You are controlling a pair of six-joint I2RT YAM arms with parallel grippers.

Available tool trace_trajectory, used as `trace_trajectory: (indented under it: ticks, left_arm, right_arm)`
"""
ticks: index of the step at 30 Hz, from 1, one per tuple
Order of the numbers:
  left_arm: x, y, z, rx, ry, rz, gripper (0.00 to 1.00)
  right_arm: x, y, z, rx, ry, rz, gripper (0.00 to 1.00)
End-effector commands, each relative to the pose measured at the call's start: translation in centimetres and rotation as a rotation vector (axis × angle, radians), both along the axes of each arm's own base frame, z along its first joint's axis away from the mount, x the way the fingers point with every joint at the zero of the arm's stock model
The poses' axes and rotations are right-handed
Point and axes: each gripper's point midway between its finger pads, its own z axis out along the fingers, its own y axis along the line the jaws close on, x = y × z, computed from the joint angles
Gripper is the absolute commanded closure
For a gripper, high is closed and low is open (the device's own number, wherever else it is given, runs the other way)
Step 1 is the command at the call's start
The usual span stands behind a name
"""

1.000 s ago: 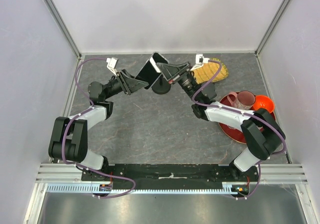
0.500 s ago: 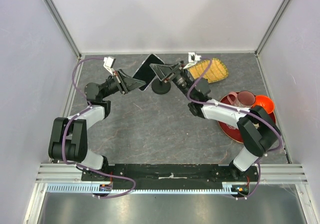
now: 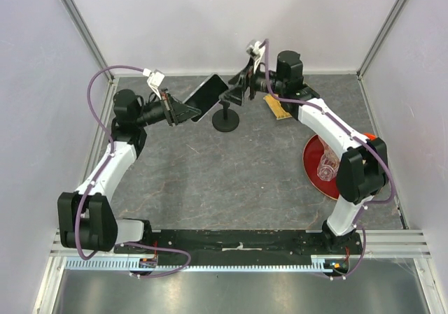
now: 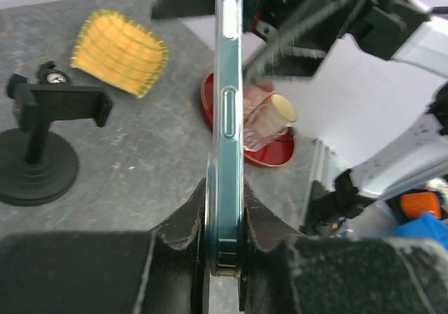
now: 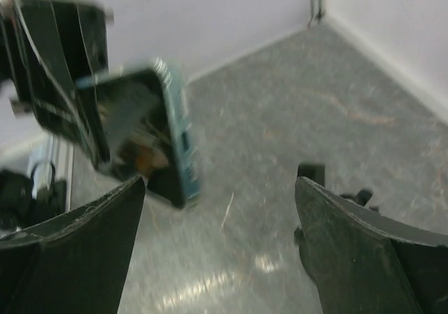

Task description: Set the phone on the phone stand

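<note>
The phone [image 3: 208, 96], a thin dark slab, hangs tilted in the air just left of the phone stand [image 3: 225, 120]. My left gripper [image 3: 183, 110] is shut on its lower end. The left wrist view shows the phone [image 4: 229, 118] edge-on, pinched between my left gripper's [image 4: 224, 223] two fingers, with the phone stand [image 4: 31, 167] standing to its left. My right gripper [image 3: 241, 87] is open above and behind the stand, apart from the phone. In the right wrist view my right gripper [image 5: 220, 223] has nothing between its wide jaws, and the phone [image 5: 140, 132] is ahead on the left.
A red plate [image 3: 311, 153] with a clear glass cup [image 3: 327, 168] on it lies at the right. A yellow woven mat [image 3: 278, 108] lies to the right of the stand, partly under the right arm. White walls close in the back and both sides.
My right gripper has let go of the phone, opened wide and moved lower. My left gripper has shut on the phone and now holds it alone, slightly further left.
</note>
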Motion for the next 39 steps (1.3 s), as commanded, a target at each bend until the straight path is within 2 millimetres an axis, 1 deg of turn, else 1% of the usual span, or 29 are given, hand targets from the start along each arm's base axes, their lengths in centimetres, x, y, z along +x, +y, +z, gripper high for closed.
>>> trace_trajectory:
  ticks: [1, 2, 3, 4, 5, 6, 7, 9, 10, 12, 13, 14, 15, 16, 17, 18, 19, 22, 23, 24, 25, 27, 28, 31, 33, 36, 37, 39]
  left_arm:
    - [0.1, -0.2, -2.3, 0.25, -0.035, 0.027, 0.98]
    - [0.1, -0.5, -2.6, 0.278, -0.036, 0.02, 0.98]
    - [0.0, -1.2, -2.5, 0.311, -0.054, 0.022, 0.98]
    - [-0.2, -1.4, -2.9, 0.348, -0.077, 0.006, 0.98]
    - [-0.8, -1.7, -3.6, 0.372, -0.05, -0.015, 0.98]
    - [-1.2, -2.4, -3.6, 0.387, -0.057, -0.041, 0.98]
    - [-1.2, -2.6, -3.8, 0.412, -0.085, -0.053, 0.98]
    - [-1.7, -3.0, -4.2, 0.443, -0.084, -0.068, 0.98]
    - [-1.8, -3.1, -4.3, 0.453, -0.1, -0.078, 0.98]
    - [-2.3, -3.6, -4.6, 0.473, -0.098, -0.101, 0.98]
    - [-2.4, -3.7, -4.9, 0.488, -0.108, -0.112, 0.98]
    - [-2.6, -3.9, -4.8, 0.498, -0.116, -0.122, 0.98]
    - [-3.2, -4.4, -5.4, 0.519, -0.101, -0.144, 0.98]
    - [-3.3, -4.6, -5.9, 0.539, -0.115, -0.163, 0.98]
    - [-3.5, -4.9, -6.0, 0.549, -0.12, -0.175, 0.98]
    - [-3.9, -5.3, -6.4, 0.565, -0.116, -0.192, 0.98]
    - [-3.9, -5.3, -6.5, 0.576, -0.125, -0.197, 0.98]
    - [-4.3, -5.6, -6.5, 0.595, -0.151, -0.205, 0.98]
    - [-4.5, -5.6, -6.3, 0.592, -0.166, -0.207, 0.98]
    - [-4.7, -5.7, -6.2, 0.589, -0.171, -0.214, 0.98]
    - [-4.6, -5.7, -6.2, 0.591, -0.175, -0.211, 0.98]
    - [-4.7, -5.7, -6.2, 0.593, -0.183, -0.212, 0.98]
    - [-4.7, -5.7, -6.1, 0.593, -0.186, -0.214, 0.98]
    - [-5.0, -5.8, -5.9, 0.591, -0.202, -0.224, 0.98]
    - [-5.2, -5.8, -6.0, 0.597, -0.207, -0.229, 0.98]
    - [-5.3, -5.8, -5.9, 0.6, -0.21, -0.23, 0.98]
    - [-5.4, -5.8, -5.8, 0.598, -0.213, -0.233, 0.98]
    - [-5.6, -5.9, -5.5, 0.588, -0.219, -0.238, 0.98]
  right_arm:
    - [-4.2, -1.4, -3.1, -0.206, -0.089, 0.151, 0.05]
    - [-4.2, -1.7, -3.4, -0.218, -0.095, 0.141, 0.05]
    - [-4.4, -2.1, -2.7, -0.224, -0.118, 0.122, 0.05]
    - [-4.5, -2.4, -2.8, -0.232, -0.124, 0.114, 0.05]
    - [-4.6, -2.8, -3.0, -0.245, -0.138, 0.106, 0.05]
    - [-5.0, -3.3, -2.2, -0.249, -0.161, 0.096, 0.05]
    - [-5.3, -3.8, -2.7, -0.274, -0.145, 0.093, 0.05]
    - [-5.4, -4.7, -2.6, -0.322, -0.185, 0.089, 0.06]
    - [-5.6, -5.3, -3.6, -0.365, -0.152, 0.076, 0.06]
    - [-5.9, -5.8, -3.8, -0.398, -0.184, 0.086, 0.06]
    - [-6.4, -5.9, -4.4, -0.414, -0.164, 0.102, 0.06]
    - [-6.9, -5.7, -4.6, -0.405, -0.162, 0.138, 0.05]
    - [-7.3, -5.5, -4.6, -0.403, -0.183, 0.176, 0.06]
    - [-8.2, -5.5, -5.1, -0.407, -0.154, 0.22, 0.05]
    - [-8.7, -4.9, -4.8, -0.387, -0.152, 0.279, 0.06]
    - [-9.0, -4.8, -5.1, -0.399, -0.171, 0.309, 0.06]
    - [-9.6, -4.8, -5.6, -0.414, -0.137, 0.329, 0.06]
    - [-9.8, -3.7, -6.9, -0.477, -0.124, 0.339, 0.1]
    - [-10.0, -3.0, -7.4, -0.492, -0.122, 0.355, 0.11]
    - [-9.9, -2.8, -7.6, -0.509, -0.122, 0.354, 0.11]
    - [-10.2, -2.7, -7.9, -0.516, -0.116, 0.372, 0.14]
    - [-10.5, -2.1, -8.1, -0.518, -0.11, 0.406, 0.16]
    - [-11.0, -2.1, -8.5, -0.525, -0.095, 0.426, 0.19]
    - [-11.5, -1.2, -8.6, -0.519, -0.102, 0.478, 0.22]
    - [-11.6, -0.6, -8.8, -0.524, -0.103, 0.495, 0.24]
    - [-11.7, -0.1, -9.4, -0.537, -0.089, 0.517, 0.31]
    - [-11.8, -0.1, -9.7, -0.544, -0.077, 0.525, 0.36]
    - [-11.7, 0.3, -9.8, -0.548, -0.079, 0.537, 0.41]
